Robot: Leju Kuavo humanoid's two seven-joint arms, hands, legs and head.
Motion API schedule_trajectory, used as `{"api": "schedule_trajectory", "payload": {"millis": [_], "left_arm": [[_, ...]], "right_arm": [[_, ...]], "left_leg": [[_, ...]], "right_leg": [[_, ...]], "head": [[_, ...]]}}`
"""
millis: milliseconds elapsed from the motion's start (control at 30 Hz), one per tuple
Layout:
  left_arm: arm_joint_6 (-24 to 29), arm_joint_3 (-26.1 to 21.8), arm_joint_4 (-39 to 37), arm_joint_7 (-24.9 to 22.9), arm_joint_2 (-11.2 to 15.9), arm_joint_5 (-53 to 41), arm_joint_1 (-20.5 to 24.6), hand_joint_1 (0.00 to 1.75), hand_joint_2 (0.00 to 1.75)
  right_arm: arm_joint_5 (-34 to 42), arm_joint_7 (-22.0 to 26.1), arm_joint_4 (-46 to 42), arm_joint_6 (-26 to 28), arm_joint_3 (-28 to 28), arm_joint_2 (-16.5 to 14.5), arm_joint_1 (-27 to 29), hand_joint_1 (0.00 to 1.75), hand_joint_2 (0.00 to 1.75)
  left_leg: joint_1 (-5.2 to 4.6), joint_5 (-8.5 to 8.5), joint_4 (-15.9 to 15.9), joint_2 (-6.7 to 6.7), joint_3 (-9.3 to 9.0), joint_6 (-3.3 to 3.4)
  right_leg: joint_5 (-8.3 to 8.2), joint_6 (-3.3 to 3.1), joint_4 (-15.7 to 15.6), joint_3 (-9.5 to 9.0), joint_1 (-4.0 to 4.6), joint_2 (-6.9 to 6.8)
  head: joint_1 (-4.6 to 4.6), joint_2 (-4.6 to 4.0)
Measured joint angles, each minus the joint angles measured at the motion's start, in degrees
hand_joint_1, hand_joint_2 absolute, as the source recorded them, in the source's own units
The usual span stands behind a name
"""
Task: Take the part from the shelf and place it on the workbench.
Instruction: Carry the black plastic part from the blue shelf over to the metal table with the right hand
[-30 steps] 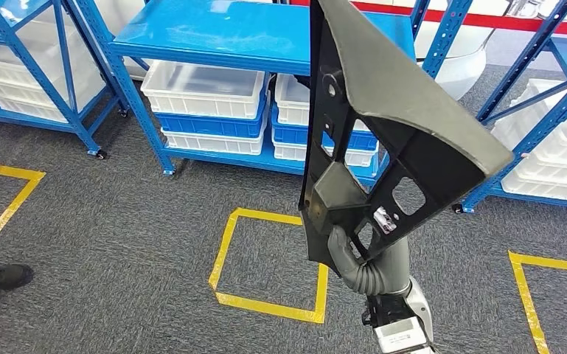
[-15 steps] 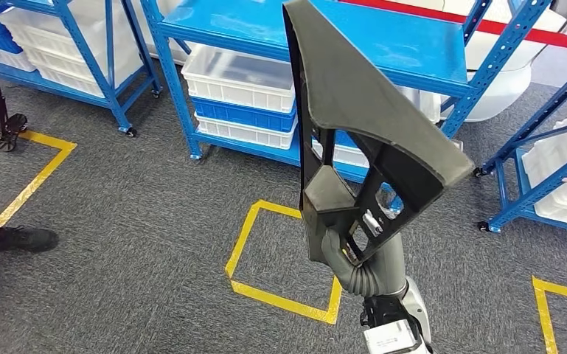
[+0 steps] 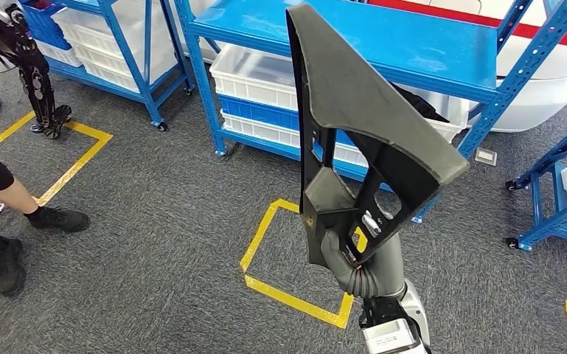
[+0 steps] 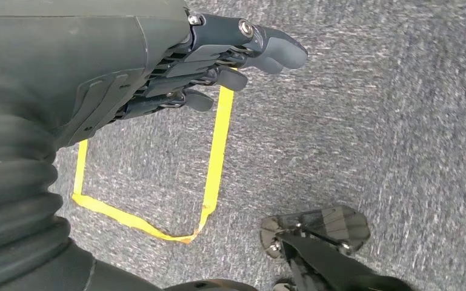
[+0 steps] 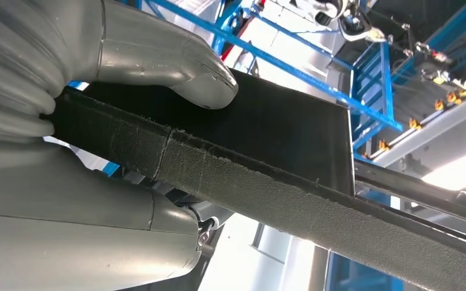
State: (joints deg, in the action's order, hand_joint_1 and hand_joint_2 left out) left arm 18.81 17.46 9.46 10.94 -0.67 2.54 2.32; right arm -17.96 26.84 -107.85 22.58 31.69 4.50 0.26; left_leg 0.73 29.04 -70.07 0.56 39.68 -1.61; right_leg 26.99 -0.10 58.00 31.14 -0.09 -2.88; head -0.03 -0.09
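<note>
Head view: right hand [image 3: 341,254] grips the upright part [image 3: 361,140], fingers mostly hidden.

No text, brand or number can be read. A small white label [image 3: 383,341] on the robot's silver right forearm, at six o'clock in the head view, is too blurred to read.
</note>
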Motion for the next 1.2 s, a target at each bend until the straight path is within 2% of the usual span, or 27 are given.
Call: {"api": "schedule_trajectory", "payload": {"millis": [67, 100, 133, 200, 233, 300, 333, 400, 433, 467, 500, 567, 600, 633, 700, 733, 767, 800, 867, 900, 933, 967, 1000, 1033, 1100, 1167, 1200], "left_arm": [[0.03, 0.00, 0.02, 0.11, 0.07, -0.01, 0.10, 0.00, 1.75], [0.03, 0.00, 0.03, 0.15, 0.07, -0.02, 0.17, 0.00, 1.75], [0.01, 0.00, 0.03, 0.16, 0.06, -0.04, 0.22, 0.00, 1.75], [-0.16, 0.00, 0.02, -0.05, 0.01, -0.09, 0.20, 0.00, 1.75], [-0.33, 0.00, 0.02, -0.26, -0.04, -0.14, 0.17, 0.00, 1.75], [-0.86, 0.03, 0.02, -0.81, -0.11, -0.49, 0.15, 0.00, 1.75], [-1.16, 0.06, 0.02, -1.03, -0.09, -0.76, 0.15, 0.00, 1.75], [-1.70, 0.13, 0.02, -1.28, -0.08, -1.16, 0.03, 0.00, 1.75], [-1.87, 0.15, 0.02, -1.38, -0.07, -1.23, -0.08, 0.00, 1.75], [-1.99, 0.17, 0.02, -1.46, -0.07, -1.23, -0.19, 0.00, 1.75], [-2.15, 0.19, 0.02, -1.54, -0.07, -1.23, -0.26, 0.00, 1.75], [-2.61, 0.28, 0.02, -1.64, -0.07, -1.33, -0.26, 0.00, 1.75], [-2.96, 0.39, 0.02, -1.61, -0.08, -1.50, -0.24, 0.00, 1.75], [-3.34, 0.57, 0.02, -1.46, -0.13, -1.86, -0.26, 0.00, 1.75], [-3.98, 1.21, 0.01, -1.05, -0.39, -3.12, -0.45, 0.00, 1.75], [-4.13, 1.65, -0.01, -0.89, -0.67, -3.80, -0.59, 0.00, 1.75], [-4.10, 2.11, -0.02, -0.84, -0.97, -4.34, -0.71, 0.00, 1.75], [-4.00, 2.52, -0.03, -0.85, -1.28, -4.69, -0.79, 0.00, 1.75], [-3.88, 3.16, -0.02, -0.87, -1.83, -5.01, -0.74, 0.00, 1.75], [-3.90, 3.39, -0.02, -0.87, -2.05, -5.10, -0.70, 0.00, 1.75], [-3.94, 3.61, -0.02, -0.87, -2.21, -5.22, -0.68, 0.00, 1.75], [-3.93, 3.83, -0.02, -0.90, -2.32, -5.34, -0.68, 0.00, 1.75], [-3.81, 4.05, -0.02, -0.93, -2.38, -5.43, -0.70, 0.00, 1.75], [-3.60, 4.23, -0.02, -0.87, -2.36, -5.47, -0.71, 0.00, 1.75], [-2.79, 4.39, -0.01, -0.15, -2.28, -5.08, -0.59, 0.00, 1.75], [-1.81, 4.31, -0.01, 1.13, -2.06, -4.25, -0.39, 0.00, 1.75], [-1.44, 4.22, -0.01, 1.67, -1.86, -3.80, -0.35, 0.00, 1.75]], "right_arm": [[-0.14, -0.02, -0.01, 0.08, 0.00, 0.02, 0.04, 1.75, 1.75], [-0.18, -0.02, -0.01, 0.13, 0.00, 0.04, 0.11, 1.75, 1.75], [-0.21, -0.03, -0.02, 0.19, 0.02, 0.07, 0.24, 1.75, 1.75], [-0.33, -0.02, -0.03, 0.34, 0.03, 0.13, 0.73, 1.75, 1.75], [-0.47, -0.02, -0.06, 0.45, 0.01, 0.22, 1.07, 1.75, 1.75], [-1.01, 0.13, -0.33, 1.02, -0.22, 0.63, 2.22, 1.75, 1.75], [-1.36, 0.27, -0.52, 1.37, -0.40, 0.93, 3.05, 1.75, 1.75], [-1.97, 0.57, -0.89, 1.91, -0.80, 1.50, 4.90, 1.75, 1.75], [-2.21, 0.68, -1.03, 2.01, -0.97, 1.77, 5.72, 1.75, 1.75], [-2.44, 0.75, -1.19, 2.05, -1.09, 2.03, 6.38, 1.75, 1.75], [-2.73, 0.83, -1.44, 2.05, -1.21, 2.31, 6.99, 1.75, 1.75], [-3.31, 1.01, -2.09, 2.05, -1.40, 2.88, 8.21, 1.75, 1.75], [-3.48, 1.11, -2.47, 2.05, -1.47, 3.12, 8.92, 1.75, 1.75], [-3.56, 1.14, -2.86, 2.09, -1.51, 3.35, 9.73, 1.75, 1.75], [-3.88, 0.79, -3.82, 2.50, -1.61, 3.94, 11.56, 1.75, 1.75], [-4.14, 0.49, -4.40, 2.87, -1.69, 4.25, 12.50, 1.75, 1.75], [-4.44, 0.23, -5.01, 3.30, -1.80, 4.53, 13.44, 1.75, 1.75], [-4.67, 0.08, -5.62, 3.68, -1.89, 4.75, 14.35, 1.75, 1.75], [-4.97, -0.03, -6.57, 4.11, -2.01, 5.12, 15.85, 1.75, 1.75], [-5.08, -0.11, -6.85, 4.17, -2.03, 5.29, 16.36, 1.75, 1.75], [-5.15, -0.25, -7.04, 4.20, -2.03, 5.45, 16.71, 1.75, 1.75], [-5.18, -0.48, -7.20, 4.22, -2.03, 5.58, 16.92, 1.75, 1.75], [-5.10, -0.74, -7.33, 4.23, -2.03, 5.68, 17.04, 1.75, 1.75], [-4.93, -0.96, -7.46, 4.25, -2.03, 5.78, 17.08, 1.75, 1.75], [-4.10, -1.04, -7.62, 3.87, -2.05, 5.97, 17.00, 1.75, 1.75], [-2.83, -0.46, -7.61, 2.63, -2.15, 6.09, 16.44, 1.75, 1.75], [-2.19, -0.04, -7.51, 1.76, -2.25, 6.06, 15.85, 1.75, 1.75]], "left_leg": [[-0.26, -2.32, 7.06, 1.82, -3.84, 0.39], [-0.42, -2.78, 8.97, 2.35, -4.71, 0.72], [-0.62, -2.77, 9.65, 2.39, -4.85, 1.09], [-0.70, -3.16, 9.86, 1.24, -4.54, 1.84], [-0.61, -3.36, 10.00, 0.70, -4.45, 2.21], [-0.29, -3.84, 10.26, -0.41, -4.18, 2.98], [-0.24, -4.00, 10.27, -1.00, -3.95, 3.23], [-0.24, -4.28, 10.26, -2.31, -3.51, 3.53], [-0.24, -4.40, 10.26, -2.97, -3.36, 3.56], [-0.22, -4.52, 10.26, -3.59, -3.29, 3.53], [-0.20, -4.66, 10.26, -4.25, -3.25, 3.42], [-0.26, -4.94, 10.22, -5.51, -3.19, 3.02], [-0.36, -5.08, 10.21, -6.02, -3.13, 2.77], [-0.46, -5.23, 10.24, -6.45, -3.05, 2.49], [-0.45, -5.62, 10.47, -7.26, -2.86, 1.84], [-0.40, -5.56, 10.33, -6.94, -2.68, 1.55], [-0.42, -4.88, 9.54, -5.90, -2.29, 1.30], [-0.45, -3.48, 7.65, -4.44, -1.50, 1.09], [-0.44, 0.88, 0.63, -1.64, 1.27, 0.71], [-0.36, 2.63, -3.08, -1.12, 2.67, 0.53], [-0.29, 3.50, -5.46, -0.88, 3.41, 0.40], [-0.22, 3.25, -5.57, -0.71, 2.99, 0.33], [-0.15, 2.08, -3.39, -0.42, 1.41, 0.34], [-0.10, 0.48, 0.30, 0.31, -0.96, 0.40], [-0.38, -1.65, 7.34, 2.54, -4.98, 0.78], [-0.82, -2.08, 9.75, 3.12, -5.82, 1.49], [-0.90, -2.31, 9.85, 2.33, -5.55, 1.97]], "right_leg": [[0.18, 0.26, 0.15, 0.01, 0.32, -0.86], [0.27, 0.43, 0.25, 0.08, 0.56, -1.24], [0.29, 0.58, 0.28, 0.17, 0.79, -1.65], [0.34, 0.91, 0.27, 0.23, 0.83, -2.39], [0.65, 1.13, 0.57, 0.45, 0.72, -2.02], [2.88, 1.26, 4.29, 2.24, 0.38, 0.16], [4.60, 1.15, 7.96, 3.99, 0.22, 1.44], [7.26, 1.11, 15.32, 7.44, 0.04, 2.43], [7.52, 1.36, 16.91, 8.20, 0.00, 2.56], [6.89, 1.75, 16.13, 7.82, -0.04, 2.66], [5.55, 2.21, 13.11, 6.26, -0.12, 2.92], [2.80, 2.78, 4.90, 1.99, -0.30, 4.87], [1.92, 2.70, 1.97, 0.52, -0.34, 5.67], [1.55, 2.45, 0.56, -0.15, -0.29, 6.22], [1.18, 1.71, 0.18, -0.41, -0.17, 5.38], [0.94, 1.34, 0.06, -0.57, -0.24, 4.82], [0.71, 0.94, -0.08, -0.70, -0.34, 4.19], [0.51, 0.59, -0.22, -0.71, -0.48, 3.51], [0.44, 0.29, -0.22, -0.60, -0.40, 2.17], [0.46, 0.28, -0.21, -0.54, -0.35, 1.42], [0.46, 0.28, -0.19, -0.47, -0.32, 0.67], [0.46, 0.29, -0.18, -0.46, -0.31, -0.04], [0.48, 0.31, -0.17, -0.51, -0.32, -0.70], [0.51, 0.35, -0.14, -0.60, -0.31, -1.28], [0.68, 0.65, 0.03, -0.70, 0.06, -2.36], [0.77, 1.08, 0.12, -0.63, 0.47, -3.45], [0.75, 1.29, 0.11, -0.61, 0.52, -4.04]], "head": [[0.03, 0.00], [0.07, 0.00], [0.10, 0.00], [0.10, 0.00], [0.11, 0.00], [0.18, 0.00], [0.21, 0.00], [0.19, 0.00], [0.20, 0.00], [0.20, 0.00], [0.20, 0.00], [0.21, 0.00], [0.17, 0.01], [0.14, 0.01], [0.09, 0.01], [0.09, 0.00], [0.00, 0.00], [-0.14, 0.00], [-0.40, 0.00], [-0.43, 0.00], [-0.42, 0.00], [-0.44, 0.00], [-0.43, 0.01], [-0.44, 0.01], [-0.40, 0.01], [-0.24, 0.00], [-0.19, 0.00]]}}
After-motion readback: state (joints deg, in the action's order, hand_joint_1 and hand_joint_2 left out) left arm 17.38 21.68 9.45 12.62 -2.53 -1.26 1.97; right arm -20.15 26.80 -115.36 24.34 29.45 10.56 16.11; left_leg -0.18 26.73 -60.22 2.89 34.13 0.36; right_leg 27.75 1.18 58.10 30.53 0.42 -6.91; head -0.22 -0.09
